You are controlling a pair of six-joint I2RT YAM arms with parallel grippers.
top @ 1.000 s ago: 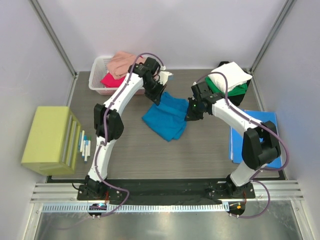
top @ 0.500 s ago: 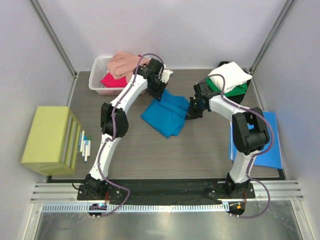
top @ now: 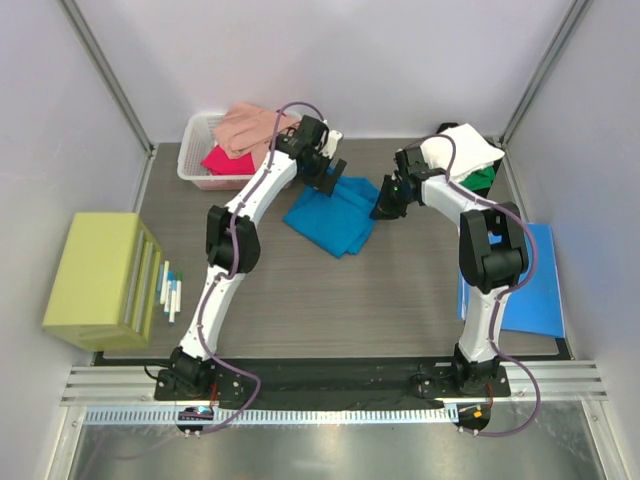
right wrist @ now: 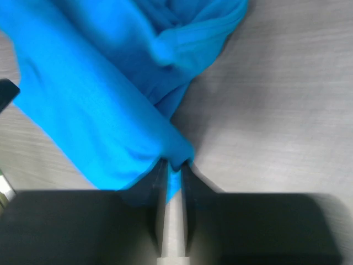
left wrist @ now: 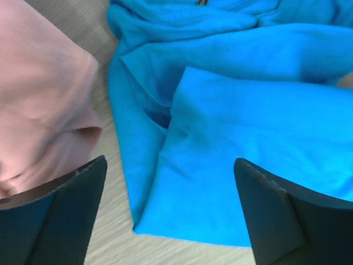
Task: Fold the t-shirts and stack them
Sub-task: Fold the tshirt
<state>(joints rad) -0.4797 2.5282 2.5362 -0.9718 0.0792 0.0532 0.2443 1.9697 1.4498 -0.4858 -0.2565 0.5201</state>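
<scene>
Non-task stuff: yellow-green box-like block (top: 98,280) at the left edge of the grey wood-grain table (top: 330,310), slotted face toward the centre. A few white-and-blue markers (top: 170,292) lie just beside it on its right. White plastic basket (top: 192,160) sits in the far-left corner. Flat blue sheet (top: 540,300) on the right side, partly hidden. Aluminium rail (top: 330,381) runs along the near edge, white toothed strip (top: 330,415) just nearer.

A grey-brown wood-grain tabletop (top: 300,310) is enclosed by plain pale walls (top: 350,60) and is evenly lit. Slanted aluminium posts (top: 105,70) are seen at the back corners, and an aluminium rail (top: 100,384) is fixed along the near edge.
</scene>
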